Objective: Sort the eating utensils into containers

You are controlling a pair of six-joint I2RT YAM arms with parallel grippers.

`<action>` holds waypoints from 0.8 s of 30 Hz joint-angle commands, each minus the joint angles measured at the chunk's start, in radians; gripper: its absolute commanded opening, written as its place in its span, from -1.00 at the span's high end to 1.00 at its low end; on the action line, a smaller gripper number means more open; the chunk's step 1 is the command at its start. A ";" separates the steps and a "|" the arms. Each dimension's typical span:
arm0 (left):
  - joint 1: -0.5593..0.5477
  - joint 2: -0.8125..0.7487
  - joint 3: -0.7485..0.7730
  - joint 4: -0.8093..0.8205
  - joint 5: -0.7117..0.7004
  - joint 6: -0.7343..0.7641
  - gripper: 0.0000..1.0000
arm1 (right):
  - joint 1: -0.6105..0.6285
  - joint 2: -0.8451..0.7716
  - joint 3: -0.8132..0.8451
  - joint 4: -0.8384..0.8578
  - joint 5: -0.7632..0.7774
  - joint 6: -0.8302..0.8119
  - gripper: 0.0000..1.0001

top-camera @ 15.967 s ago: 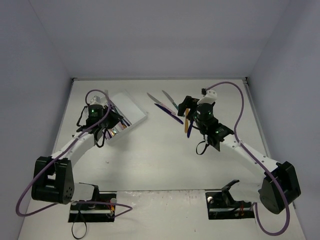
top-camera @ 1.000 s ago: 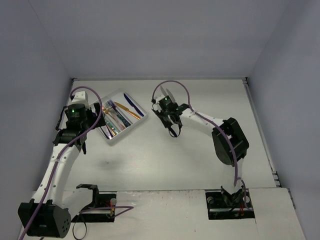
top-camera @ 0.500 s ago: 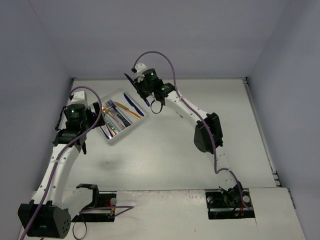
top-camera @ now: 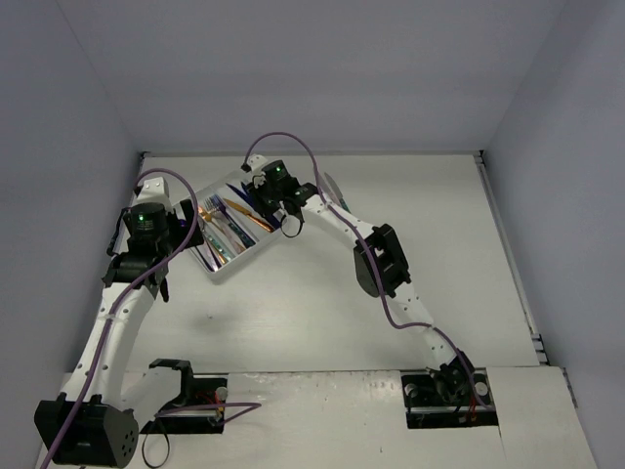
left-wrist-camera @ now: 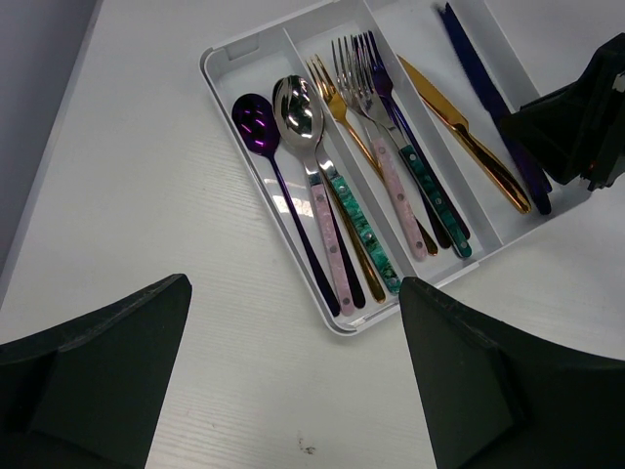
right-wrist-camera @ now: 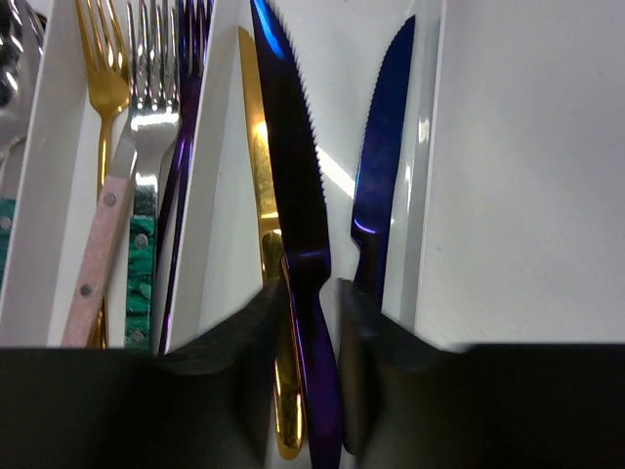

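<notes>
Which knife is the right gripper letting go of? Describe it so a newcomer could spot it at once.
Find the white tray, then its end compartment that holds only knives. There the right gripper is letting go of a dark purple serrated knife; it sits between a gold knife and a blue knife, the only one being released.

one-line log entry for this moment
right tool: letting go of purple knife, over tray knife compartment | already there: gold knife, blue knife | left tool: open, empty
</notes>
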 commanded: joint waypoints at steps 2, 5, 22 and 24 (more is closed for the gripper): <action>-0.006 -0.016 0.009 0.055 0.001 0.011 -0.72 | -0.012 -0.172 -0.085 0.110 0.079 -0.017 0.16; -0.005 -0.017 0.010 0.055 0.006 0.011 -0.72 | -0.044 -0.257 -0.211 0.130 0.140 -0.022 0.08; -0.006 -0.013 0.015 0.053 0.026 0.006 -0.72 | -0.319 -0.664 -0.926 0.160 0.242 -0.005 0.06; -0.006 -0.013 0.015 0.053 0.029 0.006 -0.72 | -0.344 -0.669 -0.959 0.161 0.227 -0.004 0.06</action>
